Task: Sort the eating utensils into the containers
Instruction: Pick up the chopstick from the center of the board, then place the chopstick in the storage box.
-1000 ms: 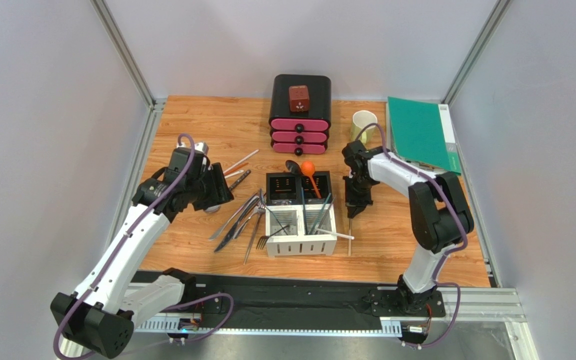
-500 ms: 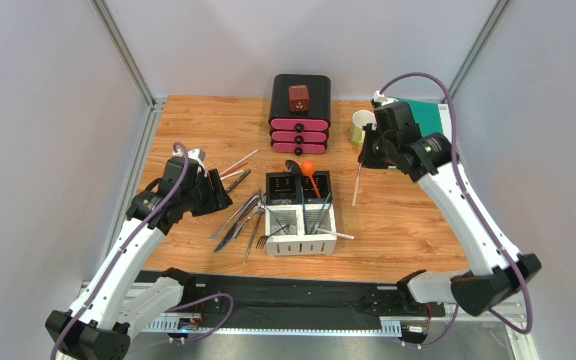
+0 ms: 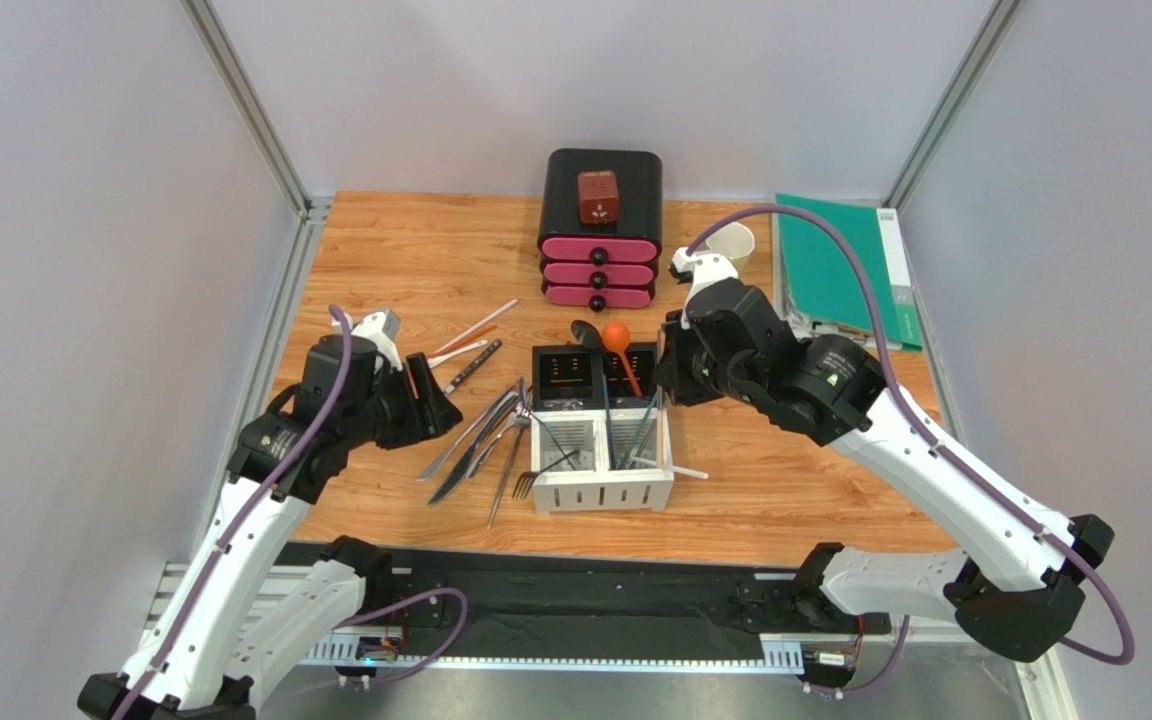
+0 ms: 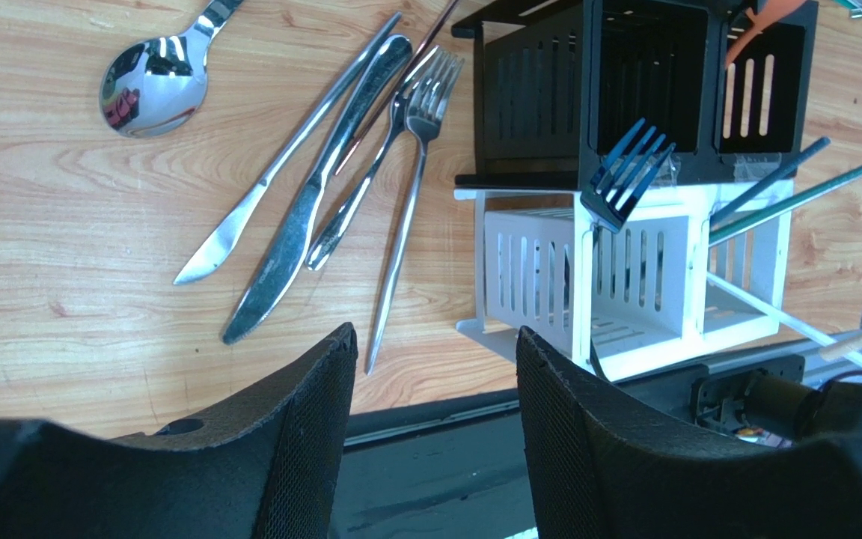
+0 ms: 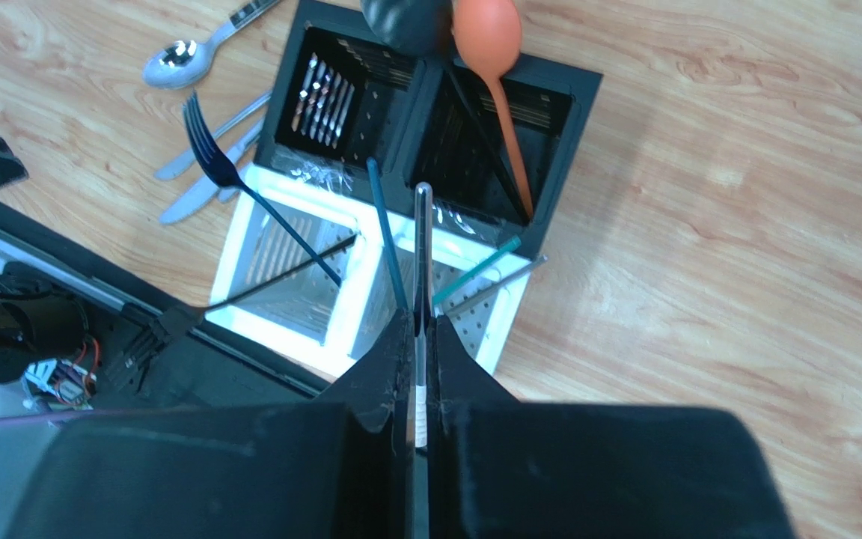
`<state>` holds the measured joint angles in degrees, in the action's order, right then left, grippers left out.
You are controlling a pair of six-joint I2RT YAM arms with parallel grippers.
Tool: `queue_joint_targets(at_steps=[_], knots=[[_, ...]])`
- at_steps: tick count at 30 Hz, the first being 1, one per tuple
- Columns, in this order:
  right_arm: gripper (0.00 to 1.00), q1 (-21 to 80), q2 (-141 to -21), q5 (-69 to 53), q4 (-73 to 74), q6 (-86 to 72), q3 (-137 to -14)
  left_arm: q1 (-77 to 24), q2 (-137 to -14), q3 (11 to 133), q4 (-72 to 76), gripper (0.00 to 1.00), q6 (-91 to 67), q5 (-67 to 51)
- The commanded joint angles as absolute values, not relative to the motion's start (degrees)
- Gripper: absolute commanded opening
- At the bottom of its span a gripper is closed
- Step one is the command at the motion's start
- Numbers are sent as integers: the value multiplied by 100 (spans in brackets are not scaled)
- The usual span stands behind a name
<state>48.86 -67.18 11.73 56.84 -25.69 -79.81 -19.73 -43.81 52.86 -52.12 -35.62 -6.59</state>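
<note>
The four-compartment caddy (image 3: 597, 492) stands mid-table; it also shows in the right wrist view (image 5: 578, 99) and the left wrist view (image 4: 525, 281). My right gripper (image 3: 668, 381) hovers over its right side, shut on a thin chopstick (image 5: 422, 253) that points down at the white right compartment. An orange spoon (image 5: 494, 45) and a black spoon (image 5: 407, 17) lean in a black compartment; a black fork (image 5: 208, 126) stands in a white one. Silver knives (image 4: 301, 213), forks (image 4: 415, 157) and a spoon (image 4: 155, 90) lie left of the caddy. My left gripper (image 3: 432, 393) is open and empty above them.
A black-and-pink drawer box (image 3: 602, 240) with a red cube on top stands at the back. A pale mug (image 3: 732, 240) and a green folder (image 3: 838, 270) are at the back right. Thin sticks (image 3: 474, 333) lie far left; a white stick (image 3: 683, 471) rests by the caddy's right corner.
My right arm lifted the chopstick from the table right of the caddy, swung up and back, then came over the caddy. My left arm drew back slightly toward the near left.
</note>
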Motion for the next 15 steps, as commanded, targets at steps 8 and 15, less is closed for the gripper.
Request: queue_joint_targets(at_steps=[8, 15], knots=[[0, 5071, -7048, 1556, 4641, -2400, -7770, -1942, -3990, 5326, -5546, 61, -3533, -686], [0, 5071, -7382, 1555, 3991, -2188, -7436, -1942, -3920, 5361, -5739, 61, -3472, -484]])
